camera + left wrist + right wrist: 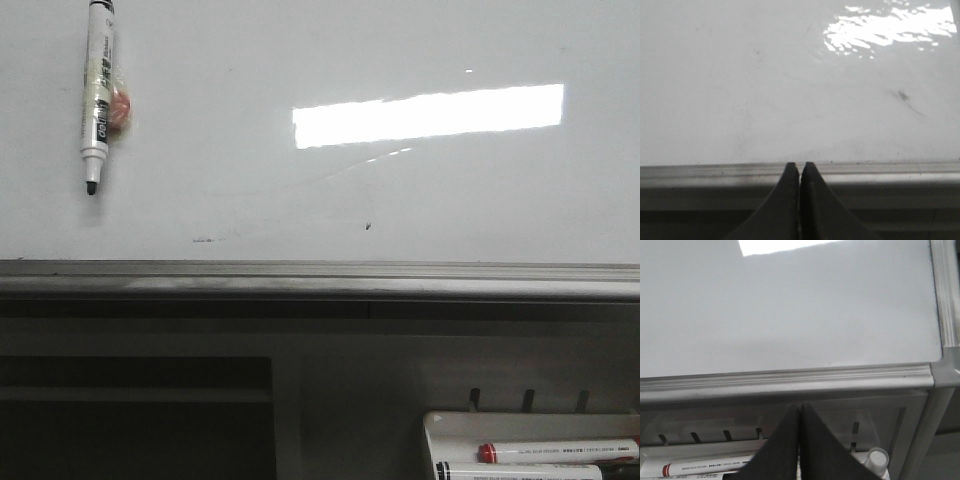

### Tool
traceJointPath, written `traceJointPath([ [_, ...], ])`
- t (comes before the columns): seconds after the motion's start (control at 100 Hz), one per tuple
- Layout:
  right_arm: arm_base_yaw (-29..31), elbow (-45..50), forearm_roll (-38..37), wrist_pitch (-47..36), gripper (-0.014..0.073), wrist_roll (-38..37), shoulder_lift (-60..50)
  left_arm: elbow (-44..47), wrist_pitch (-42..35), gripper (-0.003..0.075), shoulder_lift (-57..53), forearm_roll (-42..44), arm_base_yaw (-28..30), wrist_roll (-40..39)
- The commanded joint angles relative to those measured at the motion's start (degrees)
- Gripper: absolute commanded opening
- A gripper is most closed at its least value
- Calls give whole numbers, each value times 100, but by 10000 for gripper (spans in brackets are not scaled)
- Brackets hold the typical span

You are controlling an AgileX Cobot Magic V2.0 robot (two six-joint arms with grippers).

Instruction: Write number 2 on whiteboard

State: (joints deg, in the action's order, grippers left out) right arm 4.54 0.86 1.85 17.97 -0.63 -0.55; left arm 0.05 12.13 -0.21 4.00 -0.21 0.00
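The whiteboard (300, 210) fills the upper front view, glossy white with a bright rectangular reflection and a grey metal lower edge. No number 2 shows on it; only small dark specks and smudges. A white marker (97, 90) with a black tip pointing down hangs at the board's upper left. My left gripper (799, 164) is shut and empty, its tips in front of the board's lower edge (890, 172). My right gripper (799, 405) is shut and empty, below the board's lower edge (790, 377), above the marker tray. Neither gripper shows in the front view.
A small white marker tray (450, 425) sits below the board at the right and holds a red-capped marker (560, 452) and another marker. It also shows in the right wrist view (705, 449), with a marker end (877, 459). The board's right frame post (945, 305) stands nearby.
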Motion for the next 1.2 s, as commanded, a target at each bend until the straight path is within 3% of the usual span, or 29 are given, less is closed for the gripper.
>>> traceJointPath([
  [0.0, 39, 134, -6, -528, -61, 26, -119, 65, -843, -20, -160, -12, 18, -48],
  [0.33, 39, 134, -6, -1797, -61, 26, -119, 65, -1319, -20, -160, -12, 18, -48],
  [0.6, 39, 134, -23, -2239, -61, 26, -119, 55, -1498, -20, -160, -73, 18, -48],
  [0.78, 39, 134, -9, -2115, -61, 26, -119, 55, -1974, -20, -160, -501, 18, -59],
  [0.87, 39, 122, 598, -2084, -60, -14, -72, 55, -2093, -20, -150, -929, 43, -59],
  [0.97, 39, 41, 933, -2000, -60, -14, 135, -46, -1915, -21, -120, -1049, 43, -59],
  [1.08, 39, -331, 978, -1711, -60, -14, 525, -601, -885, -21, 218, -1148, 55, -59],
  [1.19, 39, -1126, 988, -704, -58, -14, 988, -1319, -220, -20, 803, -788, 55, -48],
])
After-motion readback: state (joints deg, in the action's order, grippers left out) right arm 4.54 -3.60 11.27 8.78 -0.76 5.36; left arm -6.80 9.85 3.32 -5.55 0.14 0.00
